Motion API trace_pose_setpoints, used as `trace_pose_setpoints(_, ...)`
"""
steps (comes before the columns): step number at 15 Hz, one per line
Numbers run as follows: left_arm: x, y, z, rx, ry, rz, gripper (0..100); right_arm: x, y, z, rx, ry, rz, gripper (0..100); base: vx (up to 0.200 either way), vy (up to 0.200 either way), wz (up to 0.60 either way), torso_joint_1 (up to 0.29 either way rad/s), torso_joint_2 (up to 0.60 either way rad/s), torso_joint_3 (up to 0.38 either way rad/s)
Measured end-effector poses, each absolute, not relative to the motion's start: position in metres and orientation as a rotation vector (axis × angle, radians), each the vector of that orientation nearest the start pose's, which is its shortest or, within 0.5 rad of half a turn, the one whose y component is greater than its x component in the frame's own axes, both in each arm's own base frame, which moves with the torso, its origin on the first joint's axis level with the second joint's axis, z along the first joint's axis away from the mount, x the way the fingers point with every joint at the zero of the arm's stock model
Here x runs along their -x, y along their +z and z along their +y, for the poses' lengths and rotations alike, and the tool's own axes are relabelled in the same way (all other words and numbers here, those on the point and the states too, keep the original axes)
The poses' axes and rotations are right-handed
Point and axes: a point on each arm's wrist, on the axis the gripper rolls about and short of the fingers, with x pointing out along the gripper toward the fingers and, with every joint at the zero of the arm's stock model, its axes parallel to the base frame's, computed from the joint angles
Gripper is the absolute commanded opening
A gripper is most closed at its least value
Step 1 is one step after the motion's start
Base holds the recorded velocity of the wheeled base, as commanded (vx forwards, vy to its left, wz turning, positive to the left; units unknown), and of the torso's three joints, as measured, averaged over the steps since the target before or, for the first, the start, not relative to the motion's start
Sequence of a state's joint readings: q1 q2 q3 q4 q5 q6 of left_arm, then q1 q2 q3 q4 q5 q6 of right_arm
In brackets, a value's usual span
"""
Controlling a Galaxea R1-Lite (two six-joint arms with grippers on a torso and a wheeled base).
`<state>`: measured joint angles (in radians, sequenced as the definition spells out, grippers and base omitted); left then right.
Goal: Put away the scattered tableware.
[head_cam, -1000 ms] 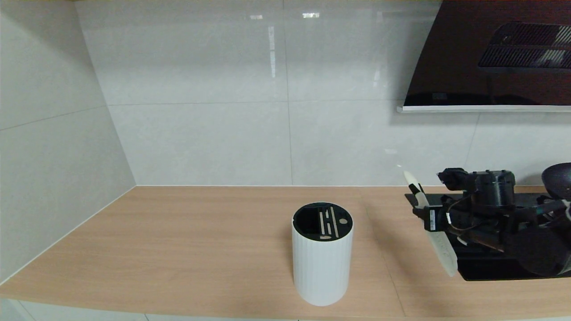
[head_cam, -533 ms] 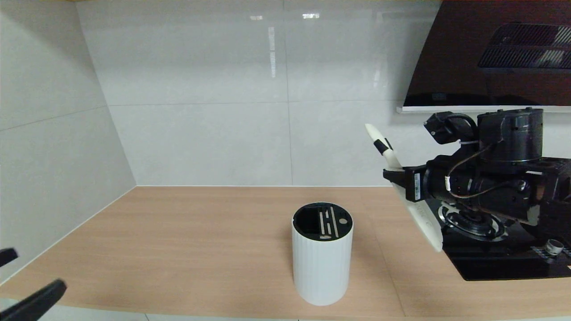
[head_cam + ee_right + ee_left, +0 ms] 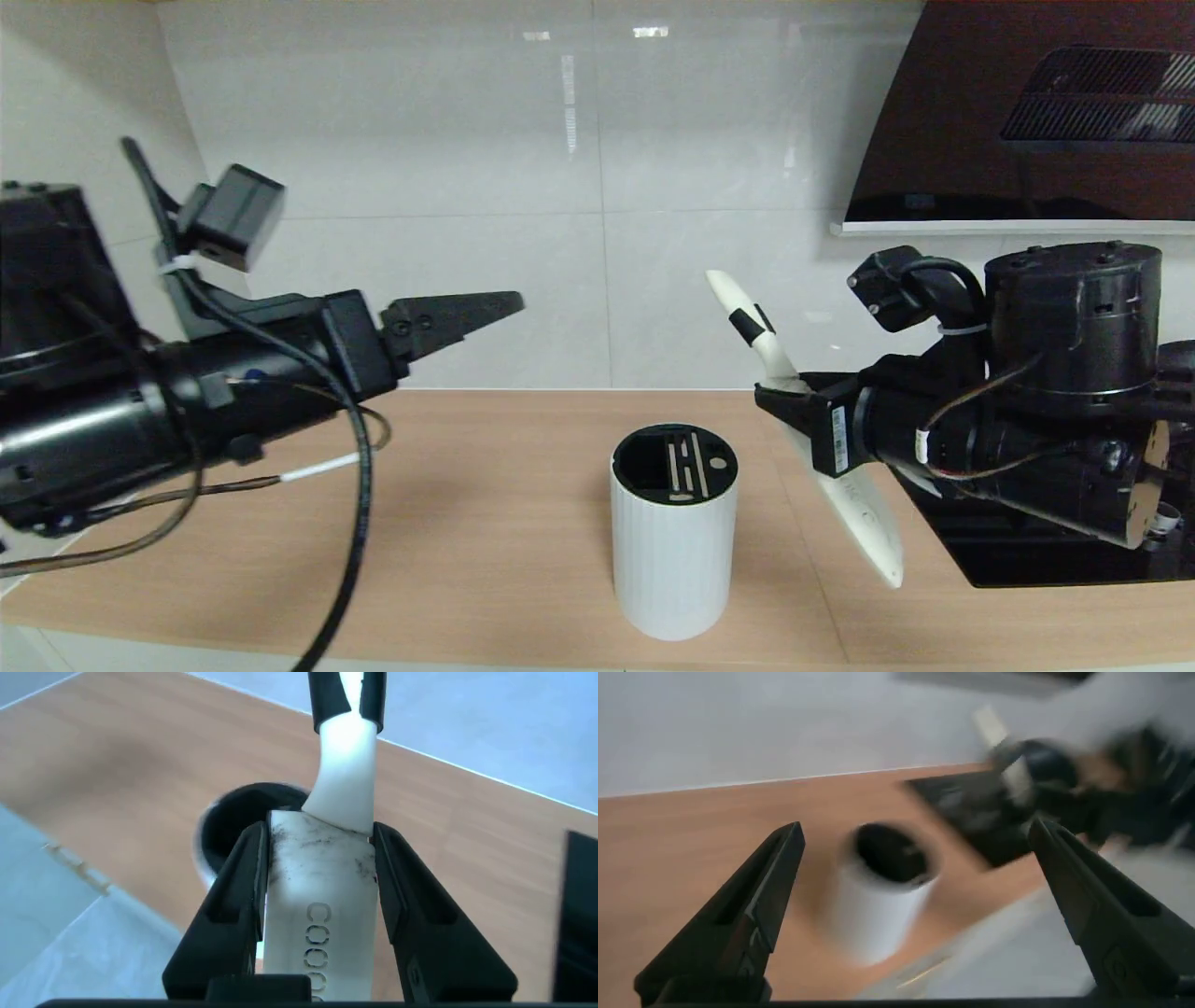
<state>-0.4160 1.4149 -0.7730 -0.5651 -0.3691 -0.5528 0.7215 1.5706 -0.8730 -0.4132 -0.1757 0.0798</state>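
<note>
A white ribbed holder (image 3: 672,551) with a black slotted top stands on the wooden counter (image 3: 467,523), right of centre. My right gripper (image 3: 789,397) hangs just right of it and above its top, shut on a white knife (image 3: 868,523). The blade tip slants down to the right and the black-banded handle points up. In the right wrist view the fingers (image 3: 245,891) clamp the knife (image 3: 341,775), with the holder (image 3: 229,826) below and beyond. My left gripper (image 3: 509,301) is raised at the left, open and empty, well above the counter. In the left wrist view the left gripper (image 3: 915,829) frames the holder (image 3: 878,896).
A black cooktop (image 3: 1027,560) is set into the counter at the far right, under a dark range hood (image 3: 1027,121). White tiled walls close the back and left. The counter's front edge runs just below the holder.
My right gripper lifted the knife off the cooktop area and carried it left, closer to the holder. My left arm rose into view from the lower left.
</note>
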Motion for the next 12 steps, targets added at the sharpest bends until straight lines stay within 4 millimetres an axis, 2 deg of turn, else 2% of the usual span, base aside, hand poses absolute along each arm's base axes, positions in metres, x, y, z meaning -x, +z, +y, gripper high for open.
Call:
trace_pose_setpoints(2,-0.221,0.227,-0.13,0.557,-0.828,0.349,100,-0.201,0.215,0.2,0.042,0.577,0.289,0,0.0,0.0,0.0,0.0,0.0,0.0)
trace_pose_setpoints(5,-0.215,0.213,-0.156,0.579,-0.917,0.395,100,-0.193,0.212,0.224,0.001,0.594,0.305,0,0.0,0.0,0.0,0.0,0.0,0.0)
trace_pose_setpoints(8,-0.219,0.202,-0.17,0.613,-0.929,0.379,100,-0.195,0.205,0.245,-0.084,0.6,0.29,0,0.0,0.0,0.0,0.0,0.0,0.0)
trace_pose_setpoints(12,-0.232,0.183,-0.179,0.61,-0.852,0.387,100,-0.194,0.197,0.254,-0.076,0.603,0.299,0,0.0,0.0,0.0,0.0,0.0,0.0)
